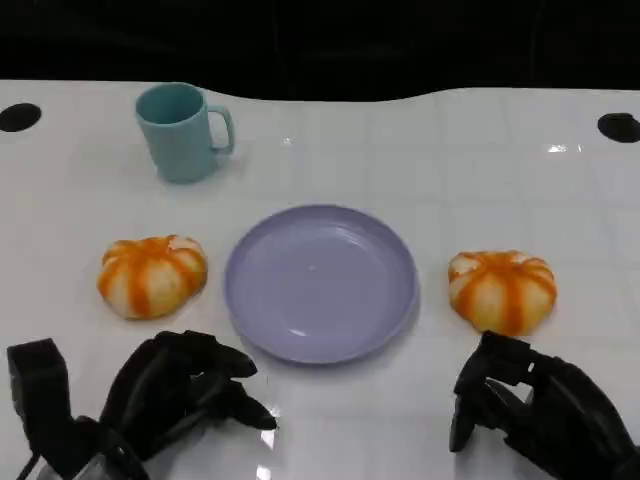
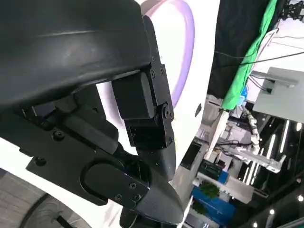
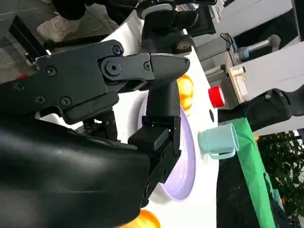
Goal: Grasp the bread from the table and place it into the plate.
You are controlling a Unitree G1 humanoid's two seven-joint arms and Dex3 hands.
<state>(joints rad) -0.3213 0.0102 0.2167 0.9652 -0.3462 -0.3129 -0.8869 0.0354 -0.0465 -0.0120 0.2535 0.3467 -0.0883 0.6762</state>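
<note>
Two round orange-striped breads lie on the white table, one (image 1: 152, 275) left of the lilac plate (image 1: 320, 283) and one (image 1: 502, 290) right of it. The plate holds nothing. My left hand (image 1: 180, 390) hovers near the table's front edge, just below the left bread, with its fingers loosely apart and nothing in them. On the other side my right hand (image 1: 530, 410) sits just below the right bread, also holding nothing. In the right wrist view its fingers (image 3: 161, 137) reach over the plate (image 3: 187, 175), with a bread (image 3: 185, 92) beyond. The left wrist view has the plate's rim (image 2: 189, 42) past my left hand (image 2: 142, 109).
A teal mug (image 1: 185, 130) stands at the back left, its handle turned to the right; it also appears in the right wrist view (image 3: 218, 140). Two black holes (image 1: 20, 117) (image 1: 618, 127) mark the table's far corners. Beyond the far edge everything is dark.
</note>
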